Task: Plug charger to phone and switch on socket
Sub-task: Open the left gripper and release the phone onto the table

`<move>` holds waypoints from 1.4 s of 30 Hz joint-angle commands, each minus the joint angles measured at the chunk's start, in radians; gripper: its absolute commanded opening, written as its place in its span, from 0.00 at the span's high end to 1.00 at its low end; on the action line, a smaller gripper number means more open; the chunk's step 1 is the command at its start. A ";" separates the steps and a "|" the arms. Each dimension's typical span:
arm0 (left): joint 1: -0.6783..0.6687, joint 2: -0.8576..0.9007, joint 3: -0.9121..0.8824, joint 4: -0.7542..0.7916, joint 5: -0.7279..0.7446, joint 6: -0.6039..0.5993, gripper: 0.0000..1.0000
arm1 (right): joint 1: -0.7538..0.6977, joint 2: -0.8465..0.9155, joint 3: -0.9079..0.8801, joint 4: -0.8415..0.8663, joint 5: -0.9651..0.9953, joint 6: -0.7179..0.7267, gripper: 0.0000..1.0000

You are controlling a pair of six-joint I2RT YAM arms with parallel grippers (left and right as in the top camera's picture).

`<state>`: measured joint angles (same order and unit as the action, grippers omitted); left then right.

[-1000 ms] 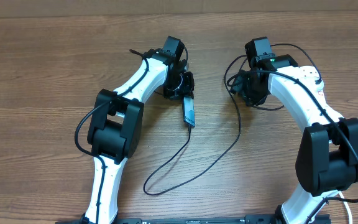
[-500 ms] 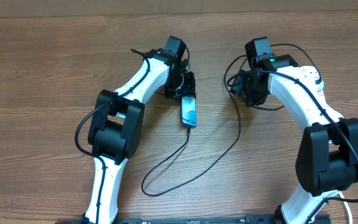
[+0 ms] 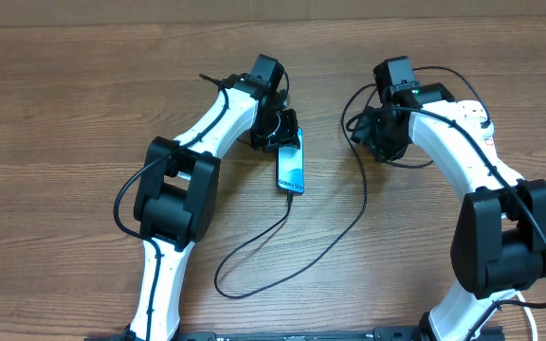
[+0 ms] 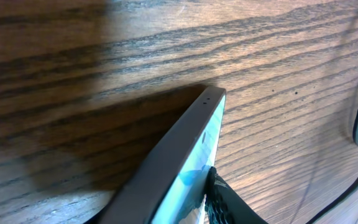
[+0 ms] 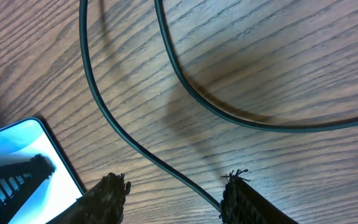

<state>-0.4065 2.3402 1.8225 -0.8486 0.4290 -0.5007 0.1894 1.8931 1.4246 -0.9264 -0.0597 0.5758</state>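
Observation:
The phone (image 3: 291, 170), its blue screen lit, lies tilted on the wooden table just below my left gripper (image 3: 282, 133). In the left wrist view the phone (image 4: 185, 140) shows edge-on, screen side leaning on one black finger (image 4: 224, 200); the jaws stand open around it. The charger (image 3: 364, 189), a thin black cable, runs from the phone's lower end in a long loop toward my right gripper (image 3: 379, 134). That gripper (image 5: 176, 186) is open, and the charger (image 5: 97, 93) passes on the table between its fingers. The phone's corner (image 5: 17, 165) shows at lower left. The socket is partly hidden under my right arm.
Both white arms reach in from the front edge, with the cable loop (image 3: 230, 284) on the table between their bases. A second black cable (image 5: 241, 118) curves across the wood ahead of the right gripper. A tan strip (image 3: 273, 9) marks the table's far edge.
The phone has tipped from standing on its edge toward flat, so more of its screen faces up. The left jaws have widened. The cable loop shifted slightly. The right arm is still.

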 commanded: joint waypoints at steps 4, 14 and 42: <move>-0.006 0.003 -0.002 -0.014 -0.070 0.007 0.65 | -0.003 -0.015 -0.003 0.005 0.014 -0.002 0.48; -0.006 0.003 -0.002 -0.020 -0.071 0.007 0.55 | -0.004 -0.015 -0.003 0.005 0.014 -0.002 0.47; -0.001 -0.083 0.338 -0.363 -0.345 0.166 0.00 | -0.004 -0.015 -0.004 0.004 0.014 -0.002 0.46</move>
<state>-0.4107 2.3253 2.0365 -1.1645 0.2348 -0.3878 0.1894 1.8931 1.4246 -0.9268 -0.0597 0.5758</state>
